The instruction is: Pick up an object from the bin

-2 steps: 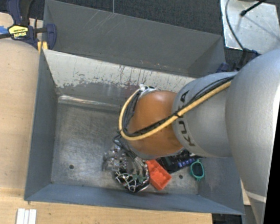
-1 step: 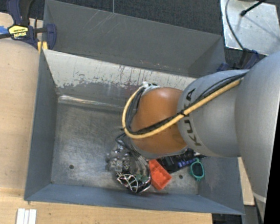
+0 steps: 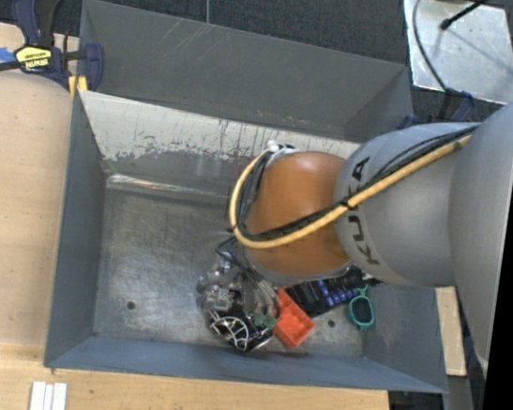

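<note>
My gripper pokes out below the arm's orange cover, low over the bin floor near the front wall. Right under it lies a black ball-like thing wound with white wire. Just to the right of that sits an orange block, touching the black thing or very close to it. A dark blue flat piece lies behind the orange block, partly under the arm. A small teal ring-shaped handle sits at the far right of this cluster.
The cluster of things is packed against the bin's front wall at centre right. The arm and its orange cover hide the floor behind them. The left half of the bin floor is bare metal.
</note>
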Robot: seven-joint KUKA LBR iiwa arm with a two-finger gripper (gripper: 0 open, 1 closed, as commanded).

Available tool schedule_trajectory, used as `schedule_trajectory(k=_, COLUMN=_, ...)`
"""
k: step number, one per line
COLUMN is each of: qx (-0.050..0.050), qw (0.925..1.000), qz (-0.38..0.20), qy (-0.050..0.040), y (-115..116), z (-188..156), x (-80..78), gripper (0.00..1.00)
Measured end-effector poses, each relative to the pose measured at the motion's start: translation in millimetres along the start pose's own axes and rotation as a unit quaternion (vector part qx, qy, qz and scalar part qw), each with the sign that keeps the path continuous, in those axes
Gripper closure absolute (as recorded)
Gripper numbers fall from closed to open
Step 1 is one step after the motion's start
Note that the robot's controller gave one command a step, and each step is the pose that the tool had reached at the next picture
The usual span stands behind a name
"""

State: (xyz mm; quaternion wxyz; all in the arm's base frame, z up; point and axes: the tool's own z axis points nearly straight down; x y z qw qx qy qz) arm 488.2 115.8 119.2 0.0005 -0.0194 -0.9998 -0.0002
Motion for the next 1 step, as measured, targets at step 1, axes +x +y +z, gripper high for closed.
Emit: schedule_trajectory(k=1, qx=0.0, qw=1.0, qz=0.0, qy=-0.0005, y=0.0, z=-18.0, x=-0.3, gripper=1.0)
